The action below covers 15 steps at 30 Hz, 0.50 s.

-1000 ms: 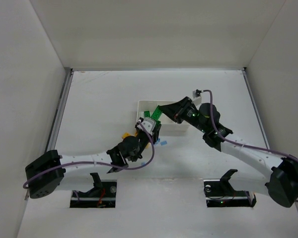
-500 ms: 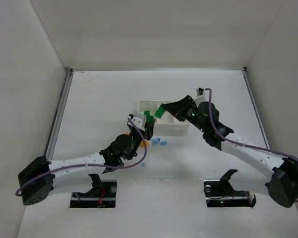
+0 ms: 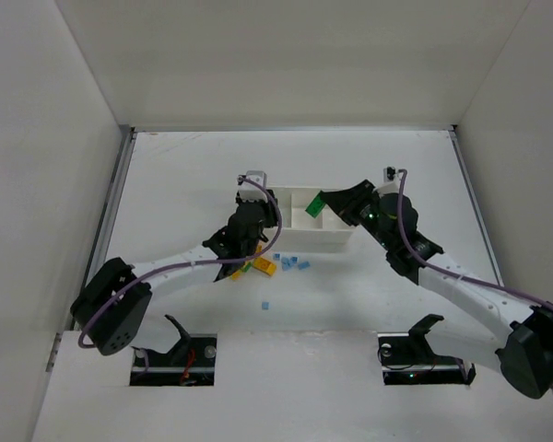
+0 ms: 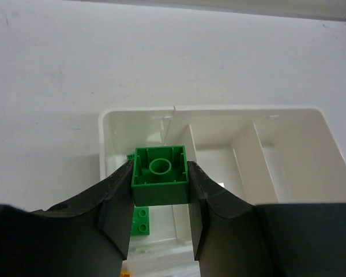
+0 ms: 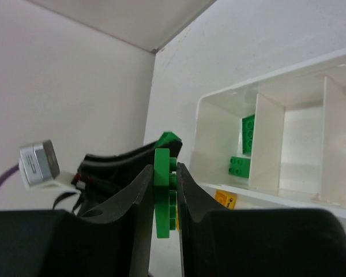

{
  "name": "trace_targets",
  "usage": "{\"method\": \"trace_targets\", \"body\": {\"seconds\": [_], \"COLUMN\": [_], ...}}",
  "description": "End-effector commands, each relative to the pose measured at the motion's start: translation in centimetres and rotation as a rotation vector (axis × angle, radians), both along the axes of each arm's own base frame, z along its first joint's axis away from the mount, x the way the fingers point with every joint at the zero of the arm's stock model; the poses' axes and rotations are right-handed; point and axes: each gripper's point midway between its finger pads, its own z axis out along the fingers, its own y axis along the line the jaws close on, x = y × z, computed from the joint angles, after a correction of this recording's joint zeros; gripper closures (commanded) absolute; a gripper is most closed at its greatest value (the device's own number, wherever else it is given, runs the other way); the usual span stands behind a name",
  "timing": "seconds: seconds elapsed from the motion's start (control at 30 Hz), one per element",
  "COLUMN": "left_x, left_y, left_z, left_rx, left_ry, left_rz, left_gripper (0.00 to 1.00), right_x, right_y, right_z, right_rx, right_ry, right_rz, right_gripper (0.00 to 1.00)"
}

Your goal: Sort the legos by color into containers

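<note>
The white three-compartment tray (image 3: 306,221) lies mid-table. My left gripper (image 3: 265,219) is at its left end, shut on a green square brick (image 4: 160,190) held above the left compartment (image 4: 118,167). That compartment holds a green brick (image 4: 141,220). My right gripper (image 3: 332,204) is shut on a flat green plate (image 3: 315,204) and holds it above the tray's middle compartment. In the right wrist view the plate (image 5: 161,213) stands on edge between the jaws. Yellow bricks (image 3: 265,267) and tiny blue bricks (image 3: 297,265) lie on the table in front of the tray.
Two green bricks (image 5: 247,135) show in the tray's left compartment in the right wrist view, and a yellow brick (image 5: 225,199) lies just outside the tray wall. One blue brick (image 3: 265,304) lies alone nearer the arm bases. White walls enclose the table.
My left arm has swung away from the loose bricks to the tray's left end with the green brick. My right gripper has shifted right along the tray with the green plate.
</note>
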Motion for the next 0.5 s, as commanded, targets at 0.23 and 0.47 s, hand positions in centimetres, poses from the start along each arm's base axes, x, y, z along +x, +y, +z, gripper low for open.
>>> {"method": "trace_targets", "body": {"seconds": [0.23,0.47], "left_x": [3.3,2.3], "left_y": [-0.6,1.4], "left_z": [-0.6,1.2], "left_rx": [-0.174,-0.245], "left_ry": [0.134,0.098], "left_rz": [0.000,0.037], "left_gripper": [0.48,0.41], "right_x": [0.6,2.2], "right_y": [0.2,2.7], "right_z": [-0.6,-0.8], "right_rx": [-0.037,-0.078], "right_ry": [-0.031,-0.031], "right_rz": [0.000,0.039], "right_gripper": [0.84,0.84]}}
